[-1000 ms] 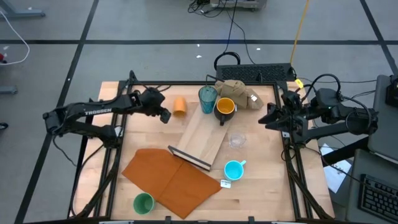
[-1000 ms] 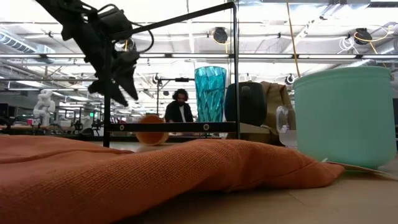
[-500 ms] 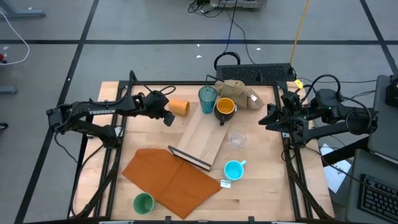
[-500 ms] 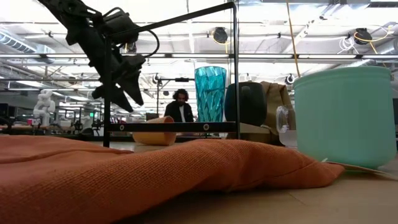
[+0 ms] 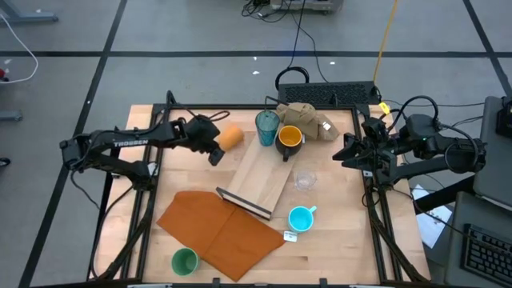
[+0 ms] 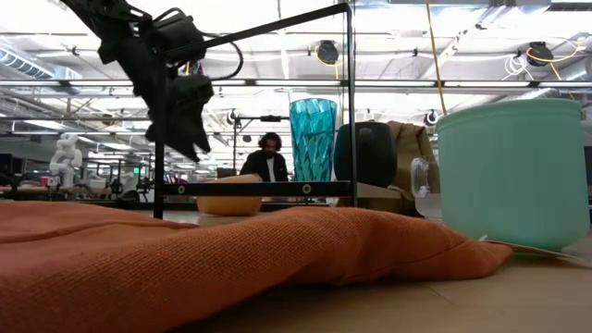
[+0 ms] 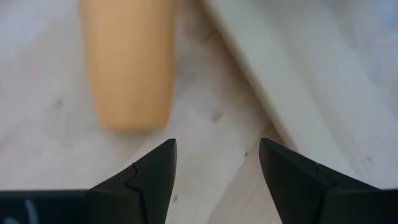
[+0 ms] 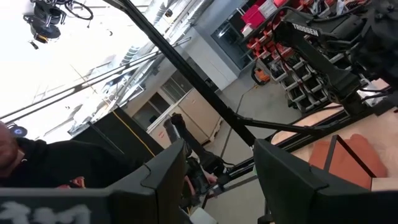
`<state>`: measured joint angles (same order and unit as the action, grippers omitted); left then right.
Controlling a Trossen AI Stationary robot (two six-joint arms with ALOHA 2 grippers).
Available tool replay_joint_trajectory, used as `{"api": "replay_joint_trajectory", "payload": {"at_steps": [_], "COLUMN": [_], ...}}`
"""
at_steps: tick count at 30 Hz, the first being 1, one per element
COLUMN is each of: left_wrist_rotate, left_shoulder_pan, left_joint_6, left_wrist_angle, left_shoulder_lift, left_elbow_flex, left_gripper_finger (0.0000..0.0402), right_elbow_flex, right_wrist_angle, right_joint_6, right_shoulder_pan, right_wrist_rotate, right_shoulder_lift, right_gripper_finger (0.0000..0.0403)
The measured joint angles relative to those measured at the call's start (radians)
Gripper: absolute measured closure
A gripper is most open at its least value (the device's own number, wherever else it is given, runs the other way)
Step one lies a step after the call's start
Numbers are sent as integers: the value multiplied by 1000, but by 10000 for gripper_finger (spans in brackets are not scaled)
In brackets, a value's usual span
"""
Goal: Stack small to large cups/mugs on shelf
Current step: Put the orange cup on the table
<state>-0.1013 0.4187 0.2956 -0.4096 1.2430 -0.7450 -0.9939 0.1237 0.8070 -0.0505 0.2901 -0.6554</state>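
Just ahead of the open, empty left claw, the orange cup lies toppled.

Left arm reaches in from the left edge toward the far-left part of the counter, wrist angled down. Left gripper hangs above the surface, jaws parted with a clear gap, nothing between them; its fingers point downward. Right arm stays folded at the right edge, raised. Right gripper empty, jaws parted, aimed out level.
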Motion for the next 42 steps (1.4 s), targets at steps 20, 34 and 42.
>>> {"api": "replay_joint_trajectory", "payload": {"at_steps": [20, 34, 42], "left_wrist_rotate": [73, -145, -301], "left_shoulder_pan": [83, 277, 400], "left_joint_6": [238, 52, -53], "left_wrist_angle": [78, -2, -116], "left_shoulder_lift": [78, 79, 79], "left_elbow_flex": [-88, -125, -124], "left_gripper_finger": [174, 174, 174], "right_elbow_flex": [0, 0, 0], "right_wrist_angle": [-44, -45, -46], "right_joint_6": [-4, 29, 42], "right_shoulder_pan": [-84, -154, -200], "right_wrist_rotate": [0, -33, -79], "right_shoulder_lift": [-61, -84, -93], "right_gripper_finger": [222, 222, 222]}}
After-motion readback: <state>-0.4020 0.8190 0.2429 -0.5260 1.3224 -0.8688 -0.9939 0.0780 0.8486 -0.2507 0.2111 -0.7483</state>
